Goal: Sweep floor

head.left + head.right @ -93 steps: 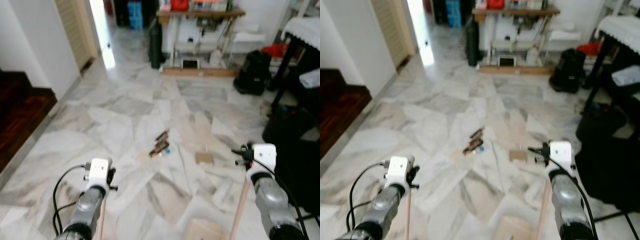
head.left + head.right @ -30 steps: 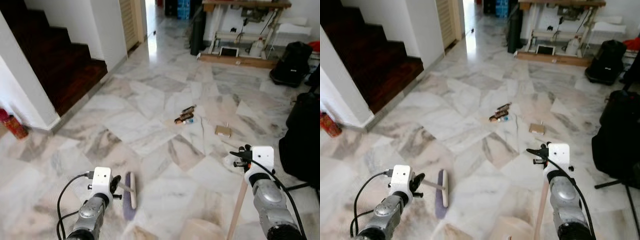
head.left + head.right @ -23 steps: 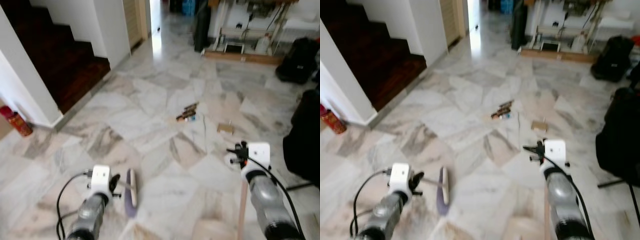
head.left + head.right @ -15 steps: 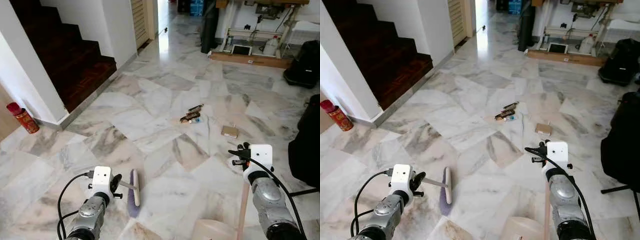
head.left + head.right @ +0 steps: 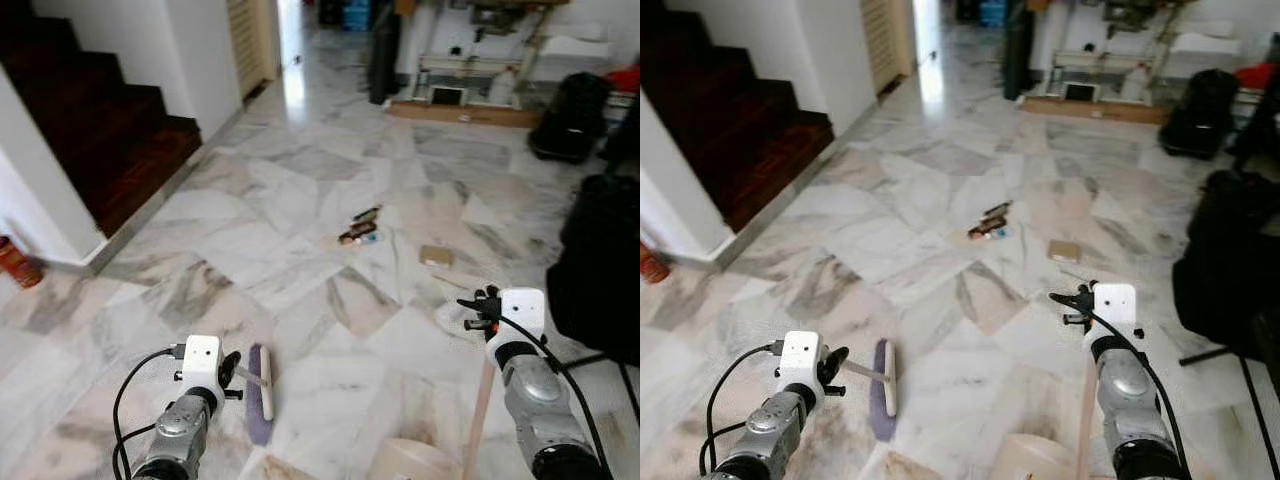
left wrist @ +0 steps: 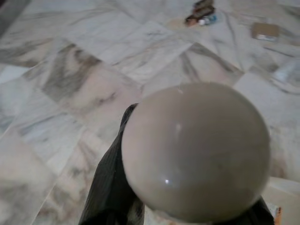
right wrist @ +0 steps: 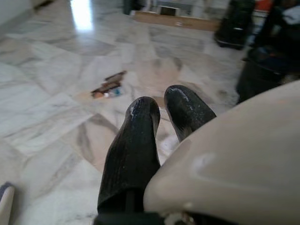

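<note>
The broom head (image 5: 259,394) lies flat on the marble floor (image 5: 300,200) just ahead of the left tool (image 6: 112,187), whose black fingers are wrapped around the rounded beige end of the broom handle (image 6: 194,150). The right tool (image 7: 154,140) is closed around a second pale rounded handle end (image 7: 234,159), its two fingers almost touching; a light wooden pole (image 5: 478,420) drops from that wrist to the floor, next to a pale dustpan (image 5: 415,465) at the bottom edge of the head views. Farther out, a small heap of litter (image 5: 357,230) sits mid-floor, with a flat brown cardboard piece (image 5: 435,255) to its right — the two are apart, with bare tile between them and the broom. The open room runs forward toward a bright doorway (image 5: 290,40). On the left it is bounded by a dark wooden staircase (image 5: 100,130) and a white wall (image 5: 195,50), with a red can (image 5: 12,262) at the wall's foot; on the right by black bags (image 5: 600,260); at the far end by a desk (image 5: 470,60) — no writing is readable anywhere.
</note>
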`<state>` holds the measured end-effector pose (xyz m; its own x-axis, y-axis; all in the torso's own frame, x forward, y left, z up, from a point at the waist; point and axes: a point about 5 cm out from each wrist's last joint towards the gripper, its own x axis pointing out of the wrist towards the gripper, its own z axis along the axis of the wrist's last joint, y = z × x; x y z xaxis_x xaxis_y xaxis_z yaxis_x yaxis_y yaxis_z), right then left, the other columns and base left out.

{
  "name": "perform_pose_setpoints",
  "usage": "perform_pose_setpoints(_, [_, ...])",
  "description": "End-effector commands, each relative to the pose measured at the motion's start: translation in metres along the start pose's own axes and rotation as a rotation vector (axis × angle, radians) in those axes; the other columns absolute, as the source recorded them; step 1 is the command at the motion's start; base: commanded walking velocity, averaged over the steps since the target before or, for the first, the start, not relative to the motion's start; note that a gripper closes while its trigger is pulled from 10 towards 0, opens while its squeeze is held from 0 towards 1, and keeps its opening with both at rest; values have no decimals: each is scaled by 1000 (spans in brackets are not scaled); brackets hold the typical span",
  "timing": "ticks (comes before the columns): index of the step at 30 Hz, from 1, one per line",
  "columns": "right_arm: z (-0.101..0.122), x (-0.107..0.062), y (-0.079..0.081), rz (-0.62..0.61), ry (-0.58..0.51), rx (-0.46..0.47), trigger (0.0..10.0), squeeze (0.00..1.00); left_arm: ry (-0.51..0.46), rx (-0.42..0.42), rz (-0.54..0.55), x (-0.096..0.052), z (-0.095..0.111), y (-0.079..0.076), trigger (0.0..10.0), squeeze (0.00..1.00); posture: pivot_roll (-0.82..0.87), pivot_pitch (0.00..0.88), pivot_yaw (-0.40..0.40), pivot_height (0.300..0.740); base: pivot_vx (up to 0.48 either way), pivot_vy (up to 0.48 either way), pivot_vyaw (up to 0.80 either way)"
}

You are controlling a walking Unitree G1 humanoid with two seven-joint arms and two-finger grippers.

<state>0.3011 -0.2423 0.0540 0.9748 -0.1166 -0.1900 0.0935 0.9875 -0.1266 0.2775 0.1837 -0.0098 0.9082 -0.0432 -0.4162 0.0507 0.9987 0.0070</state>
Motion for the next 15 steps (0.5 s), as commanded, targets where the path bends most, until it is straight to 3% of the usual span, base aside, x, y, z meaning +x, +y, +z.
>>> perform_pose_setpoints(1, [3, 3, 2, 3, 1, 2, 10000, 0, 110, -36, -30, -7, -23, -7, 10000, 0, -179, 0, 10, 740, 0, 0, -800])
perform_pose_setpoints(10, [5, 4, 1, -4, -7, 7, 10000, 0, 109, -36, -29, -6, -22, -6, 10000, 0, -179, 0, 15, 740, 0, 0, -800])
perform_pose_setpoints(15, [5, 2, 2, -2, -26, 11, 10000, 0, 108, -32, -31, -6, -21, -6, 10000, 0, -177, 0, 19, 740, 0, 0, 0])
